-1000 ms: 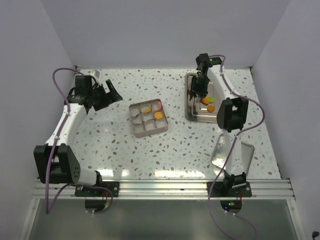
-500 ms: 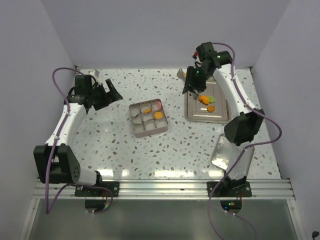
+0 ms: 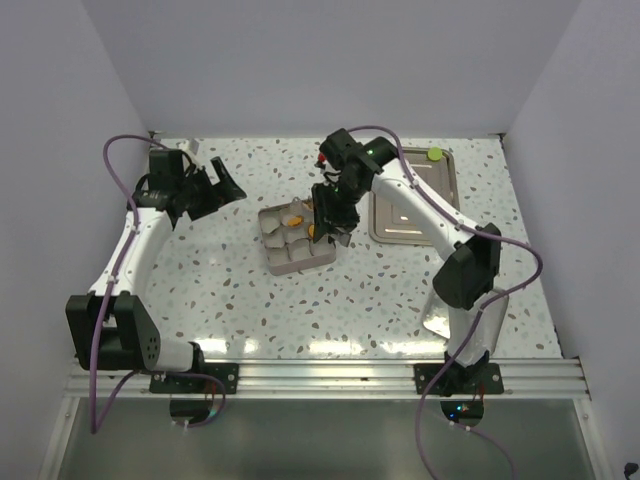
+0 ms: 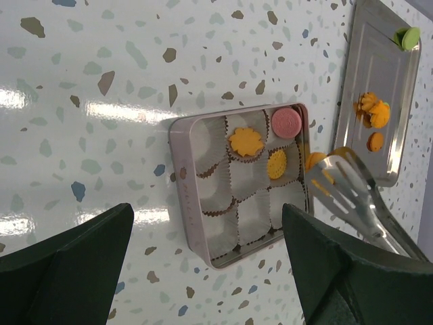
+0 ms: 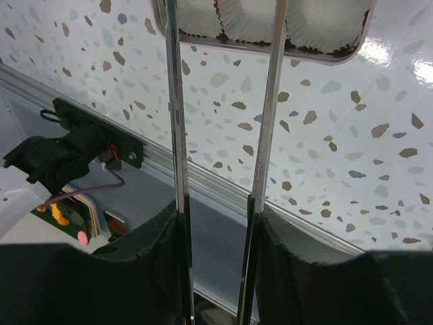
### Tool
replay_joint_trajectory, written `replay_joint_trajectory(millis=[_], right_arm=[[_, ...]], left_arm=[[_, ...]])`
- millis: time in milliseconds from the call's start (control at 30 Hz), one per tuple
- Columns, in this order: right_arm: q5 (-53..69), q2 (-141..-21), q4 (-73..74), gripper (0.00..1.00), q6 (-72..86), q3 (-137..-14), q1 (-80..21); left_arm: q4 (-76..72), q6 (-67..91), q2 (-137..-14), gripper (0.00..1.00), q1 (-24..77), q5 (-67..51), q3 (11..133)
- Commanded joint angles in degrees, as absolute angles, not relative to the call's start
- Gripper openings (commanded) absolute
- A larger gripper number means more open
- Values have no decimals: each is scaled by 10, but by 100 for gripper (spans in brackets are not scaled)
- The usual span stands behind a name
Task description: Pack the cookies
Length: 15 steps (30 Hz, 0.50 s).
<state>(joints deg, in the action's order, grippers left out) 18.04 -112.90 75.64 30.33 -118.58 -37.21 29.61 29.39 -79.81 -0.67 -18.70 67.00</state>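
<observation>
While the right gripper (image 3: 328, 212) hangs over the right rim of the pink tin (image 4: 184, 203), we see its jaws pinched on the two thin metal arms of a pair of slotted tongs (image 4: 352, 200), the fingers (image 5: 166, 264) pressed against the metal from either side. The spatula-like tips of the tongs hover just past the tin's right wall, and an orange cookie (image 4: 315, 161) shows right at those tips, though we cannot tell whether it is clamped or merely lying beneath. Inside the tin, white paper cups (image 4: 254, 217) fill the compartments; three of the far ones carry cookies: a pink cookie (image 4: 286, 122) in the far right corner, an orange flower-shaped one (image 4: 245, 141) beside it, and a yellow one (image 4: 277, 163) just nearer. The near cups are bare.

Our left gripper (image 3: 222, 189) stands wide open and holds nothing, well to the left of the tin with bare speckled table (image 3: 220, 270) between them. To the right, the steel tray (image 4: 392, 122) lies apart from the tin, with several orange cookies (image 4: 373, 112) on its floor and a green cookie (image 4: 408, 37) at its far corner. The strip between tin and tray is narrow.
</observation>
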Motion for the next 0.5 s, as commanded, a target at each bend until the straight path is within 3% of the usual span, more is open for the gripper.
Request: replay_joint_trajectory(millis=[0,467], right_arm=[[201,-1112,730,33,324,-1162,-384],[199,-1156,735,33,329,-1138,-431]], left_arm=[[278,294,-775,97,-5,-193,670],[278,291,-773,97,-4,-195,668]])
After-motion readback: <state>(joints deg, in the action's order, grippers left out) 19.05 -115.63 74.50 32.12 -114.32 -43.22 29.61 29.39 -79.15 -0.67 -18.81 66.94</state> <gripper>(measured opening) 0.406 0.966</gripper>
